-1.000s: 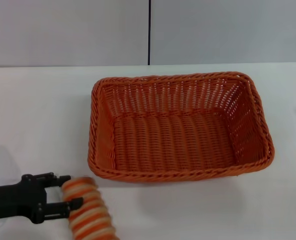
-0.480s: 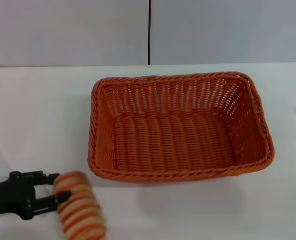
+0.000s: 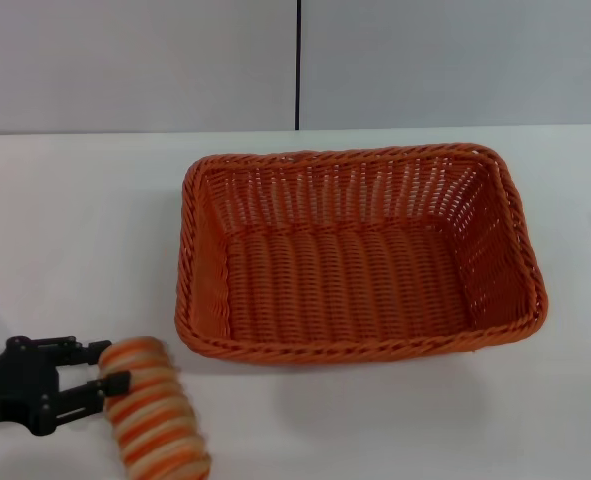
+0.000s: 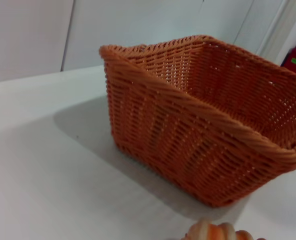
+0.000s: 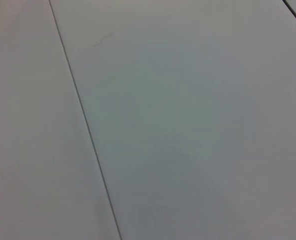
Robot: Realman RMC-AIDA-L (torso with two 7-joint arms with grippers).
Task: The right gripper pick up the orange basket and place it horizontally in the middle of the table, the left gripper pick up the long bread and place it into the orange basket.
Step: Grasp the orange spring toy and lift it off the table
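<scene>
The orange basket stands lengthwise across the middle of the white table, open side up and with nothing in it. In the left wrist view the orange basket fills the middle, seen from one corner. The long bread, striped orange and cream, is at the front left, below the basket's near-left corner. My left gripper reaches in from the left edge, its black fingers shut on the far end of the loaf. A sliver of the long bread shows in the left wrist view. My right gripper is out of view.
A grey wall with a dark vertical seam rises behind the table. The right wrist view shows only pale grey panels with a thin dark seam. Bare white tabletop lies left of and in front of the basket.
My left gripper and the long bread have shifted together to the left, and the fingers stand closer together on the loaf. The basket has not moved.
</scene>
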